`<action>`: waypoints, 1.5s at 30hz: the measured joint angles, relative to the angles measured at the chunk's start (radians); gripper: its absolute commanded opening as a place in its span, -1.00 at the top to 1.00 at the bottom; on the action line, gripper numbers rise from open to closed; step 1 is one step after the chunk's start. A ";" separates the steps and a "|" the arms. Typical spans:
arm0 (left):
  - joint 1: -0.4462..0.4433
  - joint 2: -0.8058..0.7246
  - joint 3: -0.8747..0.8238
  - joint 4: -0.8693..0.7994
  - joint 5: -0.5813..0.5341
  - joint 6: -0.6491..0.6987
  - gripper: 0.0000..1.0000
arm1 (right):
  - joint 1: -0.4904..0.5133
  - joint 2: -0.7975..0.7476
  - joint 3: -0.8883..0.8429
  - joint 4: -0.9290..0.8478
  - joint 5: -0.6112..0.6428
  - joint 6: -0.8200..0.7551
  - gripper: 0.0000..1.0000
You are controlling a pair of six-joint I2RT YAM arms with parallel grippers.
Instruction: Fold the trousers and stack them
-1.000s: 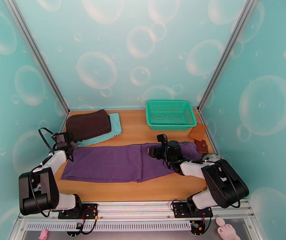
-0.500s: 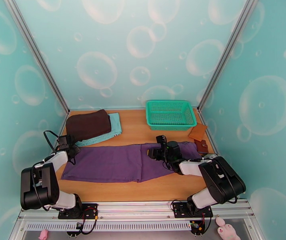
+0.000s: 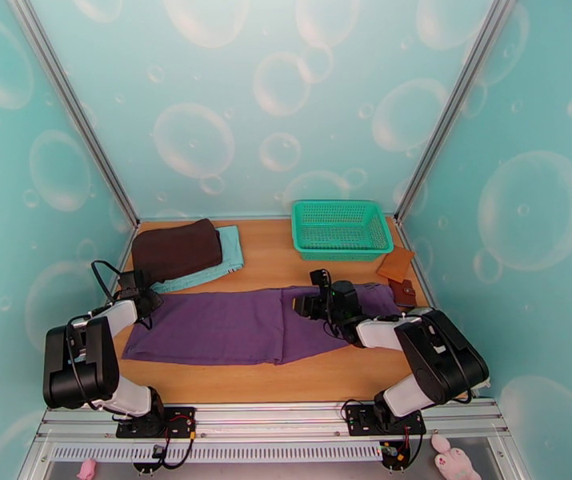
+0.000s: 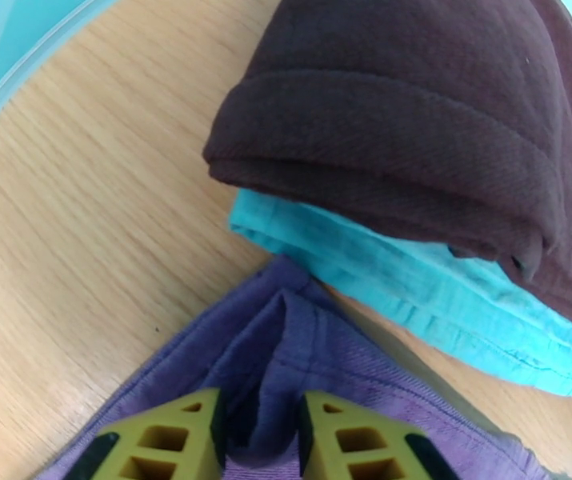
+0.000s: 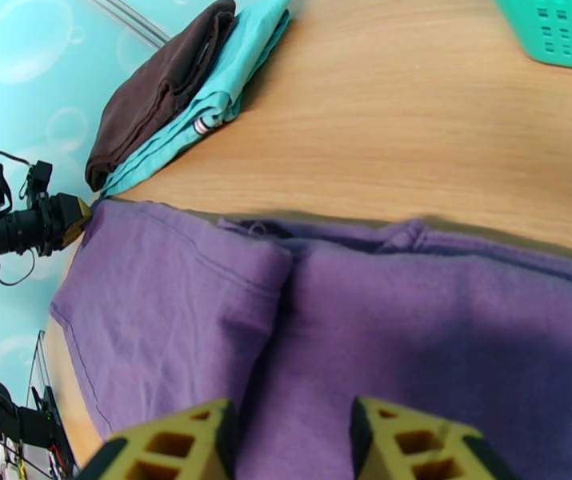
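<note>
In the top view the right arm [image 3: 382, 334] covers the right end of the trousers [image 3: 222, 326]. The light teal cloth [image 3: 232, 251] lies mostly under the dark brown cloth [image 3: 175, 250]. A tan flat piece [image 3: 396, 266] and a darker brown piece [image 3: 403, 294] by the right wall are too small to name. In the right wrist view the upper edge cuts the green basket [image 5: 562, 30]. In the left wrist view the lower edge cuts the fingers [image 4: 166, 438] of the left gripper [image 4: 258, 406], and the trousers fold between them runs off there.
</note>
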 measured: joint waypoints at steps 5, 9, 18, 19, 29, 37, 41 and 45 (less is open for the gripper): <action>0.000 0.000 0.000 -0.001 0.003 0.010 0.99 | 0.000 0.000 0.001 0.000 0.000 0.000 0.11; -0.006 -0.039 -0.003 -0.014 -0.021 -0.004 1.00 | 0.000 0.000 0.001 0.000 0.000 0.000 0.11; -0.032 -0.234 -0.028 -0.029 -0.188 -0.037 0.97 | 0.000 0.000 0.001 0.000 0.000 0.000 0.12; -0.032 -0.225 -0.026 -0.030 -0.198 -0.037 0.89 | 0.000 0.000 0.001 0.000 0.000 0.000 0.12; -0.048 -0.191 0.002 -0.044 -0.327 -0.044 0.24 | 0.022 -0.027 0.000 -0.004 0.009 -0.008 0.10; -0.090 -0.634 -0.141 -0.097 -0.313 -0.112 -0.98 | 0.320 -0.270 -0.065 0.089 0.193 -0.209 -0.55; -0.036 -0.676 -0.194 -0.098 -0.205 -0.179 -0.98 | 0.356 -0.236 -0.109 0.209 0.227 -0.259 -0.99; -0.028 -0.661 -0.217 -0.100 -0.113 -0.268 -0.99 | 0.386 -0.141 -0.106 0.240 0.250 -0.270 -0.99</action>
